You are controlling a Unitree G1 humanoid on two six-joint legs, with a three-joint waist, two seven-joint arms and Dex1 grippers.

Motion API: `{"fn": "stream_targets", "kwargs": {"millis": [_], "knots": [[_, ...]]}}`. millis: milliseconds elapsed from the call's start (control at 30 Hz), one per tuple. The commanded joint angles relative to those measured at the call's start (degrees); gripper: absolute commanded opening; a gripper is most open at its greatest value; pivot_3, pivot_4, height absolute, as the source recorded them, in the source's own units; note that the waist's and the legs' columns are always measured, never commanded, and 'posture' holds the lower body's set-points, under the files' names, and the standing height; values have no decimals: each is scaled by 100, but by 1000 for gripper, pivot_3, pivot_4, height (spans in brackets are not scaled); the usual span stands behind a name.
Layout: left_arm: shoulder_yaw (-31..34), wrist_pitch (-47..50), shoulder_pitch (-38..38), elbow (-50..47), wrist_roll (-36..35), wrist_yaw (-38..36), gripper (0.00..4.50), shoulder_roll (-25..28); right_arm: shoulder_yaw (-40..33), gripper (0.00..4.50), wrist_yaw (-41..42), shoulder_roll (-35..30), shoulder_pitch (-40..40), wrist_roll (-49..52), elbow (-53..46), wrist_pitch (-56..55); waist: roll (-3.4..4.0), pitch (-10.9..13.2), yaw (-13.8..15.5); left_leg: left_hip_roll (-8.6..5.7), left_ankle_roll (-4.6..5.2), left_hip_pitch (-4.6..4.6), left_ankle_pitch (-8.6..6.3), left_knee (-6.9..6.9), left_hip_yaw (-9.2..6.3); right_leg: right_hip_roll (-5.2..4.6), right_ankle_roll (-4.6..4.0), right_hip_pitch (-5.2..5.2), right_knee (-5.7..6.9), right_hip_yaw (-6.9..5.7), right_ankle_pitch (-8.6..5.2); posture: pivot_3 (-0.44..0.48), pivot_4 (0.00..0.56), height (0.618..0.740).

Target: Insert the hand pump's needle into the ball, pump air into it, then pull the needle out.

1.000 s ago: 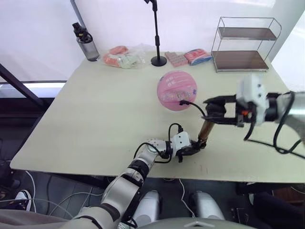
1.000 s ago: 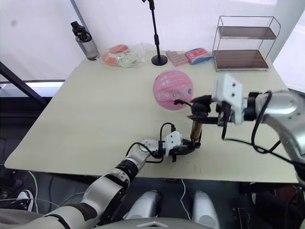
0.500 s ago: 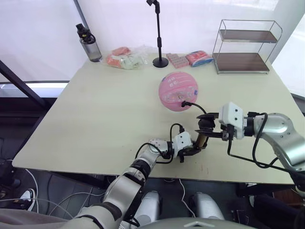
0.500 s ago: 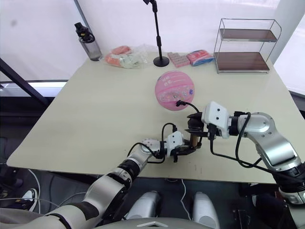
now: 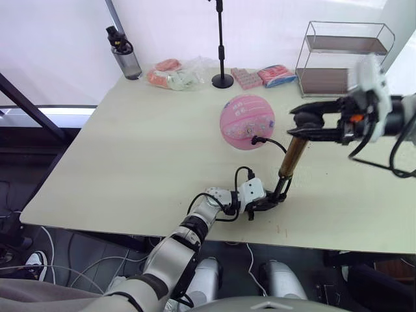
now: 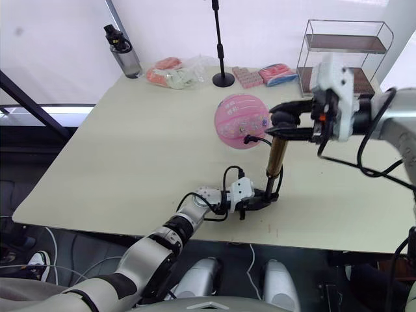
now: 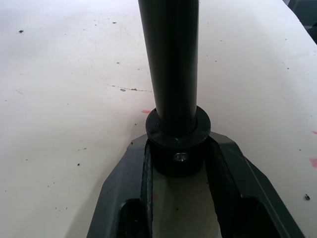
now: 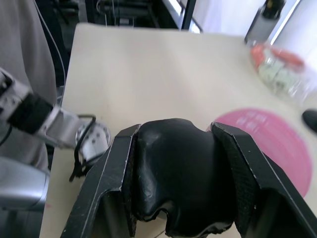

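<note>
The pink ball (image 5: 247, 122) rests mid-table. The hand pump (image 5: 290, 158) stands tilted near the table's front edge, its gold barrel rising to the right of the ball. My left gripper (image 5: 268, 200) is shut on the pump's black base cap (image 7: 177, 148), pinning it to the table. My right gripper (image 5: 311, 121) is shut on the black T-handle (image 8: 178, 173), held high with the pump drawn out. The thin black hose (image 5: 273, 144) curves from the pump to a fitting (image 5: 254, 138) on the ball's near side. The needle pin itself is hidden there.
Along the far edge stand a dark water bottle (image 5: 123, 53), a bag of packets (image 5: 172, 73), a black stand pole (image 5: 221, 45), pink packets (image 5: 260, 76) and a wire shelf (image 5: 341, 55). The table's front edge (image 5: 195, 231) lies just below the pump's base.
My right gripper pushed the T-handle down half a second ago and has now lifted it high, drawing the pump out. The left gripper kept its hold on the base. The camera shifted slightly.
</note>
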Motion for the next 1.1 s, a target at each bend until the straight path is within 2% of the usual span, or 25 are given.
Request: {"fn": "stream_targets", "kwargs": {"millis": [33, 300, 467, 733, 1100], "knots": [[-255, 247, 330, 536, 385, 51, 1087, -4, -495, 1796, -52, -203, -589, 177, 96, 78, -7, 11, 1, -2, 0, -3, 0, 0, -1, -4, 1, -1, 0, -4, -1, 0, 150, 731], [-278, 214, 322, 549, 400, 35, 1087, -68, -427, 1796, -108, -140, -944, 227, 136, 288, 11, 26, 9, -20, 3, -93, 1, 37, -8, -15, 10, -66, 8, -12, -1, 0, 150, 731], [-282, 206, 318, 554, 407, 20, 1087, -70, -124, 1796, -78, -144, -8, -115, -283, 31, 10, 24, 4, -25, 11, -93, -4, 38, -12, -17, 14, -62, 8, -12, -5, 0, 150, 731], [-260, 202, 313, 552, 449, 1, 1087, -62, 424, 1796, -358, 220, 1504, -871, -501, -778, 1, -11, -24, -19, 15, -45, -9, 37, -13, -11, 28, -18, 8, -16, -17, 0, 150, 731], [-242, 194, 350, 538, 477, 12, 1087, -68, 1208, 1796, -578, 689, 2845, -1981, -233, -1950, -7, -27, -25, -20, 21, -17, -13, 35, -10, -13, 31, 10, 6, -13, -21, 0, 150, 731]]}}
